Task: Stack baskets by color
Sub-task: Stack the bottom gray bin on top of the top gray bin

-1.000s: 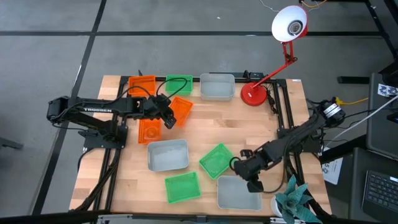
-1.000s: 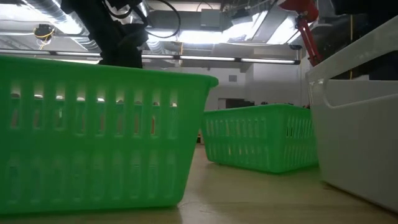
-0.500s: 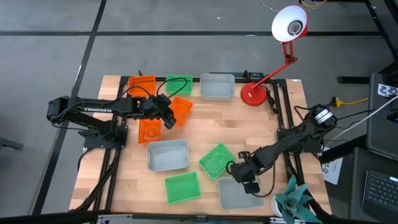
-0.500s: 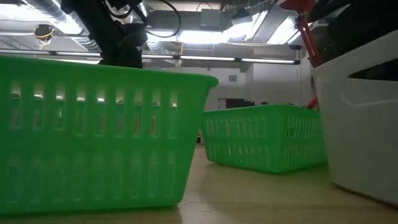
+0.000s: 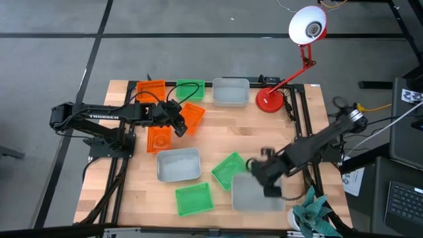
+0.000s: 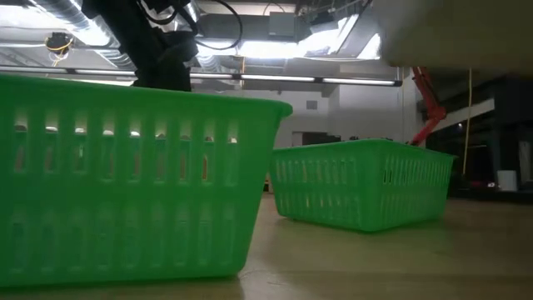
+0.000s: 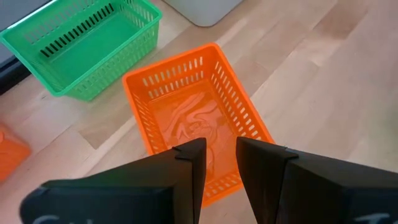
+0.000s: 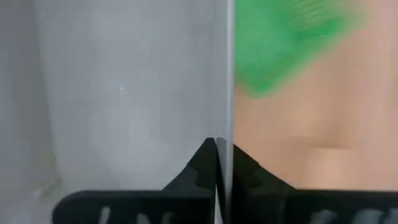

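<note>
The right hand (image 5: 264, 173) is clamped on the wall of a grey basket (image 5: 254, 195) near the surface's (image 5: 258, 132) near right edge. In the right wrist view the fingers (image 8: 205, 165) are seen pinched together on that thin wall, and in the low view the basket's underside (image 6: 454, 33) is seen raised clear of the wood. The left hand (image 5: 178, 125) is held over a tilted orange basket (image 5: 192, 116) at far left, its fingers (image 7: 186, 171) narrowly parted in the air above the basket. Two more orange baskets are seen at far left (image 5: 151, 90) and just nearer (image 5: 157, 138). Green baskets are placed at the far edge (image 5: 190, 88), mid-surface (image 5: 229, 170) and near the front (image 5: 193, 198). Other grey baskets are set at the far edge (image 5: 230, 92) and centre left (image 5: 178, 164). A red lamp (image 5: 269, 99) is stood at far right.
</note>
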You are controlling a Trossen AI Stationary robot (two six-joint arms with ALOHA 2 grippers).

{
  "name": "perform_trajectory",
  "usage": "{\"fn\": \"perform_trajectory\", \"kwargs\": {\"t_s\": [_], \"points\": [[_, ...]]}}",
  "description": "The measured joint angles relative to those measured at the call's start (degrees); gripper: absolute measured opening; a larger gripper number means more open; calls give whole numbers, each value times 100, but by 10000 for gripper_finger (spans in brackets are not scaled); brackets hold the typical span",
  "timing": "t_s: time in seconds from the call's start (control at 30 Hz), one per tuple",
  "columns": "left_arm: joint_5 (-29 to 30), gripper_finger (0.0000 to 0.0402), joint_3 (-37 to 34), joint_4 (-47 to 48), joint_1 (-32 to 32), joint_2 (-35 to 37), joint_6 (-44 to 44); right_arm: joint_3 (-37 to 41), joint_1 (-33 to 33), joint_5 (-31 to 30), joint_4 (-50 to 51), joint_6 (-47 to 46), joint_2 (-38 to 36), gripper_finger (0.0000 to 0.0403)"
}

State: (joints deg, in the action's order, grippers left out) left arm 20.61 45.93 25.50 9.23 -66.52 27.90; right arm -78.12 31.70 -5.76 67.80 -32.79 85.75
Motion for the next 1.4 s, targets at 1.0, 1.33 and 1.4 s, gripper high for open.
{"fn": "perform_trajectory", "kwargs": {"t_s": [1.0,1.33,1.4], "points": [[255,80,0,-227,0,0,-468,-1332,-7124,556,-2908,6207,286,0],[256,80,2,-308,0,0,-466,-1323,-7353,529,-2626,7250,1575,0],[257,80,2,-308,0,0,-464,-1323,-7354,535,-2546,7354,1663,0]]}}
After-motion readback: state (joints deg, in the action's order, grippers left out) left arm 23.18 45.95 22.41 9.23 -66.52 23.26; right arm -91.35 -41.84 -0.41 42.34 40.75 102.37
